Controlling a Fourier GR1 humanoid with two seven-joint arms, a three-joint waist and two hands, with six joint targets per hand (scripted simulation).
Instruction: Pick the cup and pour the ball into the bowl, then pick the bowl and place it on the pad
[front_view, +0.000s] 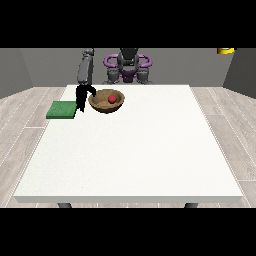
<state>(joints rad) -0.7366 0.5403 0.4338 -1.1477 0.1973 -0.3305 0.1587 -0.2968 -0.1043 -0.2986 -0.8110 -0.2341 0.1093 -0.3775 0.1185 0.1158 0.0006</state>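
A brown bowl (102, 104) stands on the white table (135, 150) at the far left. A red ball (112, 99) lies inside it. The green pad (62, 109) lies flat at the table's left edge, just left of the bowl. The black hand at the view's left (81, 98) hangs between pad and bowl. Its fingers point down beside the bowl's left wall, and its thumb arches towards the rim. Nothing is held in it. A yellow cup shows in part at the view's top right, with a bit of the black hand holding it.
The robot's torso (128, 65), with purple rings, stands behind the table's far edge. The yellow cup (226, 50) shows at the top right, off the table. Wooden floor surrounds the table.
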